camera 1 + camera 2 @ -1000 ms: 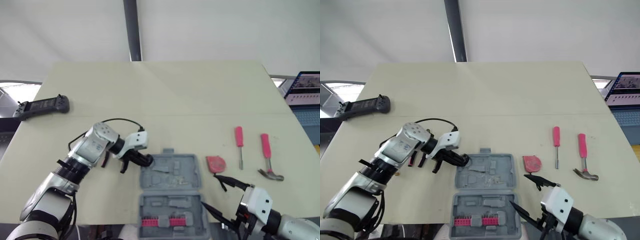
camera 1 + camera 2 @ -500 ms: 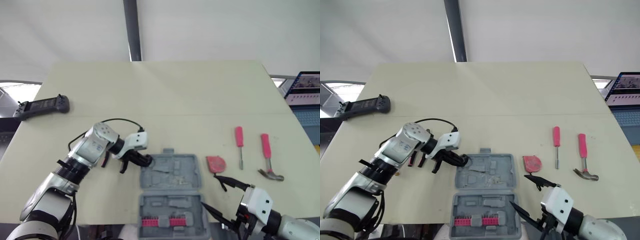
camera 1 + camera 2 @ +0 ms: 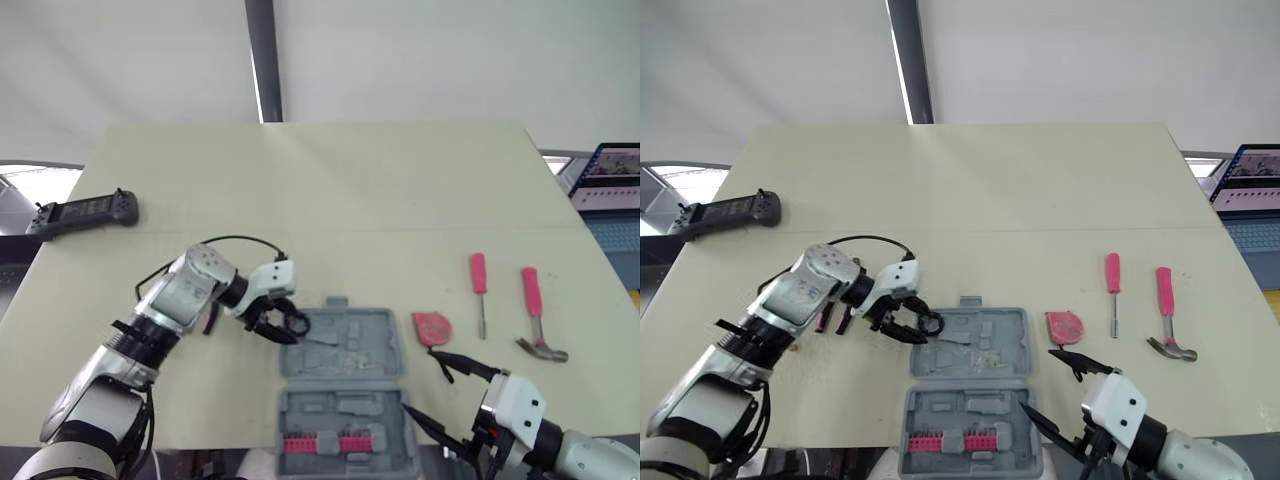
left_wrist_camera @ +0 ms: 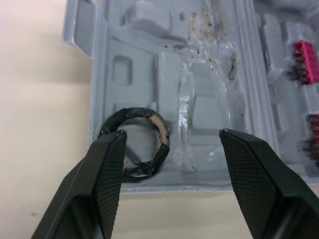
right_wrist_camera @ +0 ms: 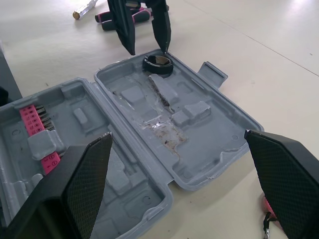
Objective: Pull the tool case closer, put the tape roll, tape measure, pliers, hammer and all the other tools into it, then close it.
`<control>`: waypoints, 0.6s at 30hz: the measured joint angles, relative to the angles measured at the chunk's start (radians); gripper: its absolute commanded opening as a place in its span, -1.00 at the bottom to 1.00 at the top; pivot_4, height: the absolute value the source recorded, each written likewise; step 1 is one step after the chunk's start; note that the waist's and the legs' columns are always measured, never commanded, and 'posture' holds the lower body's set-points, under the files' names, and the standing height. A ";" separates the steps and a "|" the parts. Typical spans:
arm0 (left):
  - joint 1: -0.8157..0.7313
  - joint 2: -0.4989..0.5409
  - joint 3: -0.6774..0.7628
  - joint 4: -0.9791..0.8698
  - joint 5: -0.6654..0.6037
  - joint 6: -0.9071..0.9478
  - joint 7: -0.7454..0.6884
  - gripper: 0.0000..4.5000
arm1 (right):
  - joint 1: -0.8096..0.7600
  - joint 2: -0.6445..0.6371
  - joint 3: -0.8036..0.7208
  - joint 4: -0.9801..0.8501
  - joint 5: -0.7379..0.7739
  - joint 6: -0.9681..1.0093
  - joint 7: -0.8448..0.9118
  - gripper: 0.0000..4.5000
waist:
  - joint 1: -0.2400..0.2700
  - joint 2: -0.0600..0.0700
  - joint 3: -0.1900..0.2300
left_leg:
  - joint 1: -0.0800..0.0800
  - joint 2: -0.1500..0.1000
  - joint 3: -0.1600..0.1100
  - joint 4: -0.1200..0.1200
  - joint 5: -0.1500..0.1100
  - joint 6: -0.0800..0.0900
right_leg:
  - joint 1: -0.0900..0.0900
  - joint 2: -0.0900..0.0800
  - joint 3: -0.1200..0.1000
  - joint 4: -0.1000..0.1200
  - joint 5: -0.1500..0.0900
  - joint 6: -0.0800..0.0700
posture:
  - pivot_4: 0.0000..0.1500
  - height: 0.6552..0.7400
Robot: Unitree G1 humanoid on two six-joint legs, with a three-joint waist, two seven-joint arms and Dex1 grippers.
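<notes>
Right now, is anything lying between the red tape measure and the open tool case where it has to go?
Nothing visible does. The tape measure lies just right of the tool case, only bare table between them. The right gripper, fingers open, hovers nearer the robot, off that line.

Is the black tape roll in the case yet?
In: the tape roll lies in a corner recess of the open tool case, with the left gripper open just over it.

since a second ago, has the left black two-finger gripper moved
Yes: left gripper opened above the grey tool case's left corner, releasing the black tape roll there.
</notes>
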 measured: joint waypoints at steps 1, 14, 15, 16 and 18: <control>0.001 0.000 0.016 -0.015 -0.012 0.017 0.004 0.46 | -0.001 0.000 0.000 0.000 0.000 0.000 0.000 1.00 | 0.000 0.000 0.000 | 0.000 0.000 0.000 0.000 0.000 0.000 | 0.000 0.000 0.000 0.000 0.000 0.000 | 1.00 1.00; 0.187 -0.030 0.146 -0.095 -0.077 -0.097 0.165 0.24 | -0.024 -0.002 -0.002 0.000 0.000 0.000 0.000 1.00 | 0.005 0.000 0.000 | 0.000 0.000 -0.001 0.000 0.000 0.000 | 0.000 0.000 0.000 0.000 0.000 0.000 | 1.00 1.00; 0.193 -0.038 0.159 -0.095 -0.077 -0.114 0.188 0.11 | -0.024 -0.002 -0.002 0.000 0.000 0.000 0.000 1.00 | 0.006 0.000 0.000 | 0.000 0.000 -0.001 0.000 0.000 0.000 | 0.000 0.000 0.000 0.000 0.000 0.000 | 1.00 1.00; 0.194 -0.040 0.163 -0.095 -0.076 -0.122 0.198 -0.08 | -0.024 -0.002 -0.003 0.000 0.000 0.000 0.000 1.00 | 0.006 0.000 0.000 | 0.000 0.000 -0.001 0.000 0.000 0.000 | 0.000 0.000 0.000 0.000 0.000 0.000 | 1.00 1.00; 0.195 -0.041 0.168 -0.095 -0.072 -0.148 0.220 -0.08 | -0.024 -0.003 -0.003 0.000 0.000 0.000 0.000 1.00 | 0.004 0.000 0.000 | 0.000 0.000 -0.001 0.000 0.000 0.000 | 0.000 0.000 0.000 0.000 0.000 0.000 | 1.00 1.00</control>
